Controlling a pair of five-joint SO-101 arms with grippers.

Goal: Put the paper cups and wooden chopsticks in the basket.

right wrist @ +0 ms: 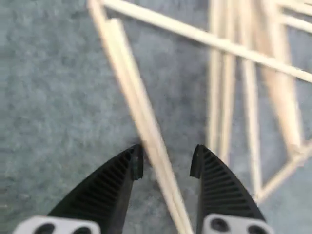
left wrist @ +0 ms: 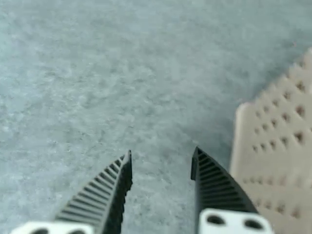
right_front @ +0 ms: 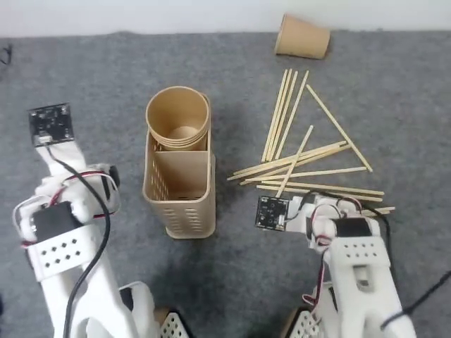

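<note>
Your left tool (left wrist: pixel 162 152) is spread above the grey surface (left wrist: pixel 122 73), just left of the basket (right_front: pixel 180 208). Your right tool (right wrist: pixel 168 148) is spread too, with its jaws on either side of two of the wooden chopsticks (right_front: pixel 303 165) scattered right of the basket. Stacked paper cups (right_front: pixel 177 121) stand in the basket's far compartment. One loose cup (right_front: pixel 301 36) lies on its side, at the back, right of centre.

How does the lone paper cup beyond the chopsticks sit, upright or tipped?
Tipped: the paper cup lies on its side, its tapered wall showing.
</note>
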